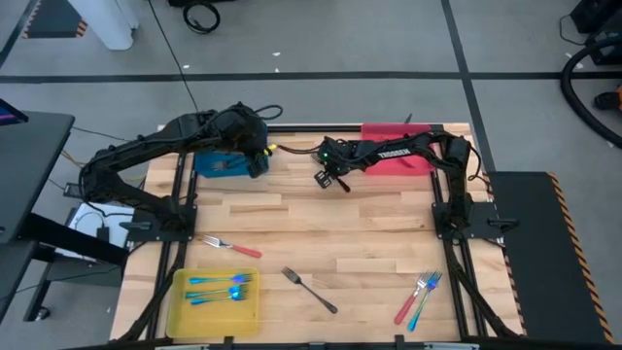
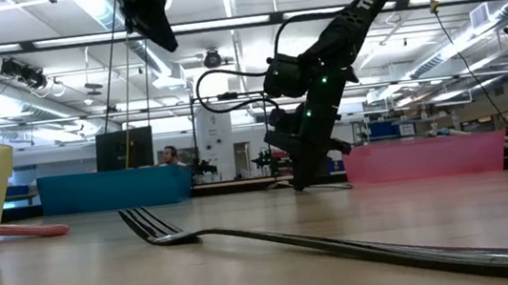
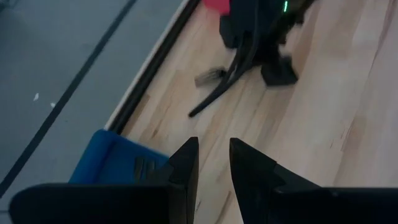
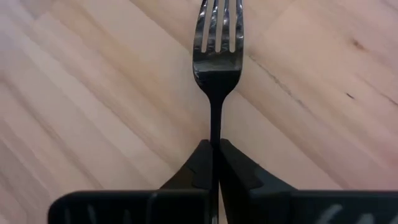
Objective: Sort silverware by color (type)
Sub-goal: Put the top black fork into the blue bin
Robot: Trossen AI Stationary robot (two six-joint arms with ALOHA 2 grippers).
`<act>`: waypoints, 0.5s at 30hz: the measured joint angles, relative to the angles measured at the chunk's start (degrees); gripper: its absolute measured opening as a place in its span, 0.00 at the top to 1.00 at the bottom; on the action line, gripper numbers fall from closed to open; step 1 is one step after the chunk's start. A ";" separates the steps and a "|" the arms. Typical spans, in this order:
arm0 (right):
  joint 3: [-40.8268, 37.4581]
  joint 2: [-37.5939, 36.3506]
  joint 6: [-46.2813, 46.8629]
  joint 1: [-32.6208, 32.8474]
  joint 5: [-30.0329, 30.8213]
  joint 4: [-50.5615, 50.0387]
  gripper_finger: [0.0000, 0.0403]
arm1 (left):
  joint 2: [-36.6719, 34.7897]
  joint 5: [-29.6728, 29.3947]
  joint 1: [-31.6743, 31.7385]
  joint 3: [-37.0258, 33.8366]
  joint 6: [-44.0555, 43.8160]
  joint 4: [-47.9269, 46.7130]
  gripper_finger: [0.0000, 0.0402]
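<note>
With the right gripper pinching the dark fork by its handle, lift it level, tines ahead, clear of the table.

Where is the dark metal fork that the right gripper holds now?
In the high view the dark metal fork is in the right gripper, near the table's far edge at the middle, between the blue tray and the red tray.
</note>
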 joint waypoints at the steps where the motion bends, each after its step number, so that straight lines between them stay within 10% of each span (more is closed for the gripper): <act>1: -0.02 -0.35 -1.04 0.00 -0.27 -0.02 0.96 | 0.50 0.02 0.02 0.00 0.69 -0.34 0.78; 15: -0.29 -14.32 -13.34 0.35 -0.70 -6.17 0.97 | 5.73 0.02 0.02 -0.07 -2.33 1.80 0.78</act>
